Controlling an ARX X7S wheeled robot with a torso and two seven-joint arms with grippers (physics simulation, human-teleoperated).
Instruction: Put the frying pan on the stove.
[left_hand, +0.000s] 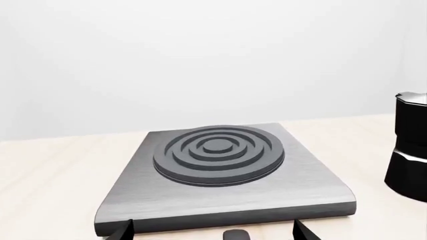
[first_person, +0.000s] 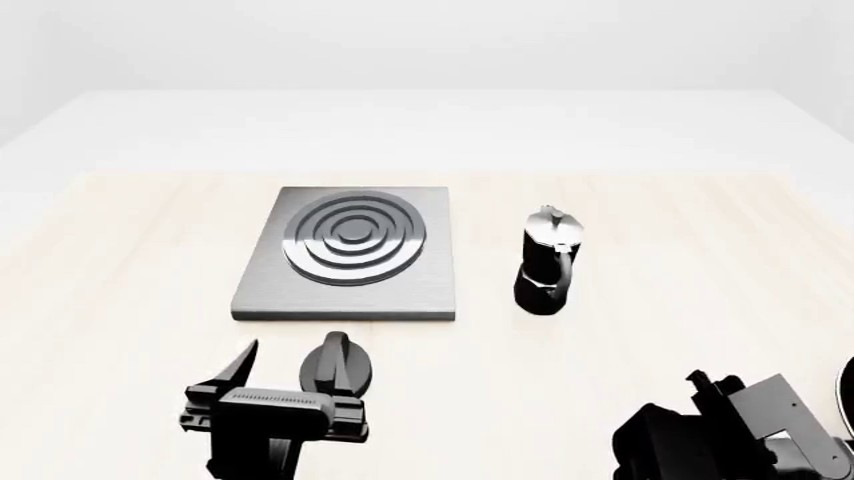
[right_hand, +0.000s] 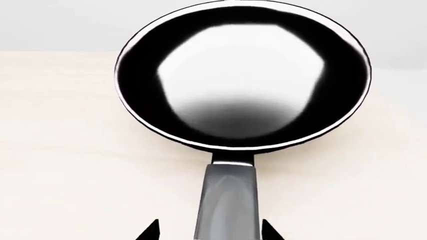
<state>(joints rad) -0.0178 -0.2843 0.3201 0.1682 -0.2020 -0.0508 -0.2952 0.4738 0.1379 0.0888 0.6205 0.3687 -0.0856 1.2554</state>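
Pale wood tabletop: right end effector open astride glossy black frying pan handle, apparently ungripped; close squarely, then lift to grey square stove.

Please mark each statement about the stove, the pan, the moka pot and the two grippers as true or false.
1. The stove has nothing on its burner. True.
2. The frying pan sits on the stove. False: it lies on the table, before the right gripper.
3. The moka pot stands upright beside the stove. True.
4. The left gripper holds the moka pot. False: it is open and empty.
5. The knob lies on the burner. False: it is on the table.
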